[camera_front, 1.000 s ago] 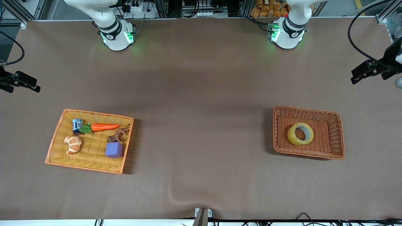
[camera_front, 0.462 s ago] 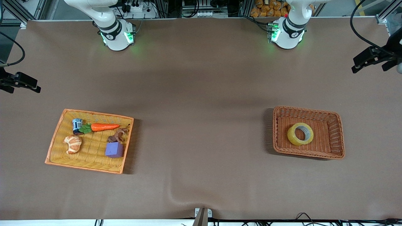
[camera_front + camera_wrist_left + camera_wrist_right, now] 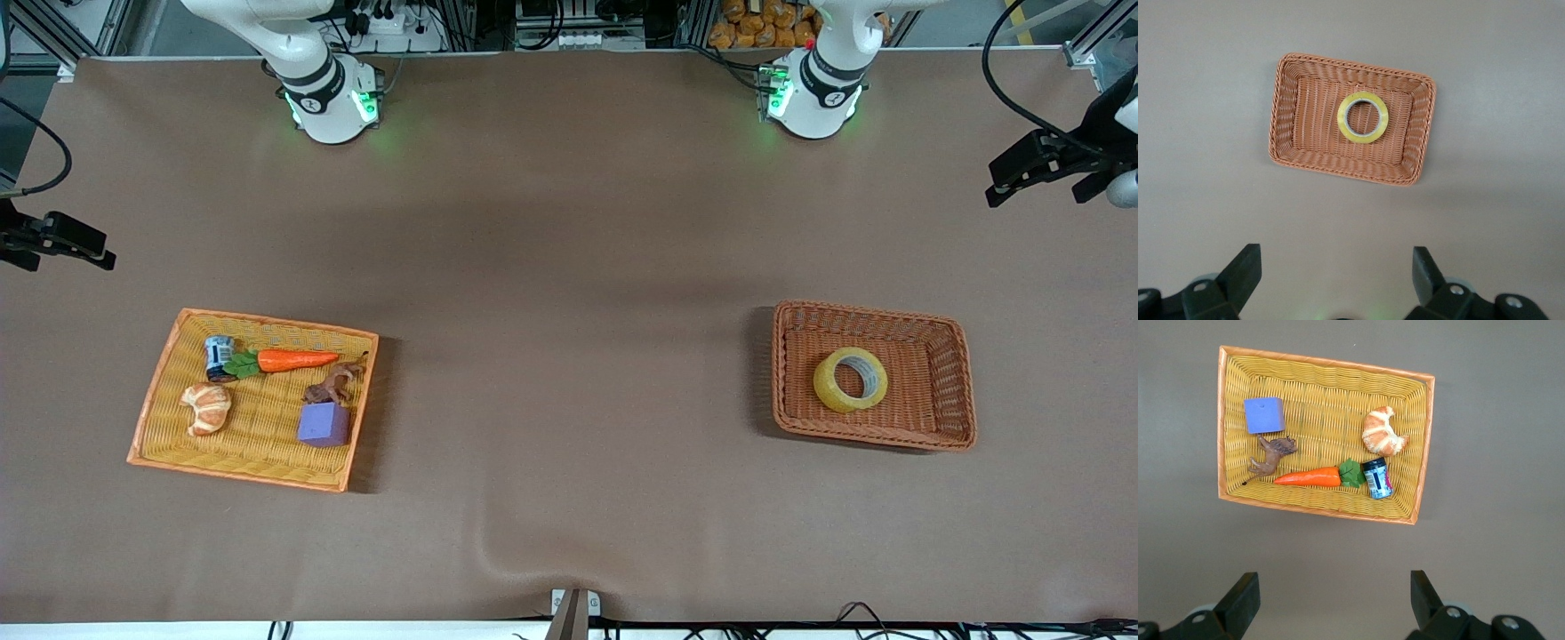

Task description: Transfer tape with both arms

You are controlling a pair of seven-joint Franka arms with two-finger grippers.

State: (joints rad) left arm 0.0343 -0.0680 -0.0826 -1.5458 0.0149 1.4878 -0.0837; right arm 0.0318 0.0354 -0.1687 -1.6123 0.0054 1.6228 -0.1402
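The tape (image 3: 850, 380), a yellowish ring with a grey-white core, lies flat in a brown wicker basket (image 3: 867, 313) toward the left arm's end of the table. In the left wrist view the tape (image 3: 1363, 117) sits in the middle of that basket (image 3: 1281, 113). My left gripper (image 3: 1009, 173) is open and empty, high in the air over the table's edge at the left arm's end; its jaws (image 3: 1336, 267) stand wide apart. My right gripper (image 3: 89, 244) is open and empty, high over the table's edge at the right arm's end, also shown in the right wrist view (image 3: 1335, 593).
An orange-rimmed yellow basket (image 3: 267, 320) toward the right arm's end holds a toy carrot (image 3: 298, 359), a croissant (image 3: 207, 407), a small can (image 3: 218, 354), a purple block (image 3: 324, 424) and a brown figure (image 3: 333, 384). The brown table (image 3: 569, 267) lies between the baskets.
My left gripper has drifted a little toward the robots' side of the table, still high and open. The right gripper has barely moved. The tape has not moved.
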